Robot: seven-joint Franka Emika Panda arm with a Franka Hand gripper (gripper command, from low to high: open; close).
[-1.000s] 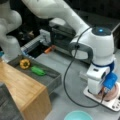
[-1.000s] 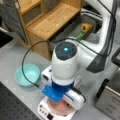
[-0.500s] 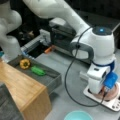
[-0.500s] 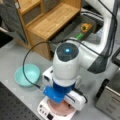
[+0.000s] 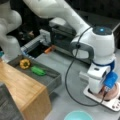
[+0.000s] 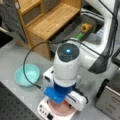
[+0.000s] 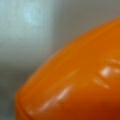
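No writing was readable to me. My end effector (image 5: pixel 103 93) sat low over the pink bowl (image 7: pixel 75 82) on the white scale (image 6: pixel 43 110); grip state unclear. Near the scale stood a teal bowl (image 6: pixel 27 74).

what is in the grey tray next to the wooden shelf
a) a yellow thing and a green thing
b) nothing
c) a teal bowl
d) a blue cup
a: in a front view the tray holds a yellow thing and a green thing; the teal bowl sits on the table apart from it.
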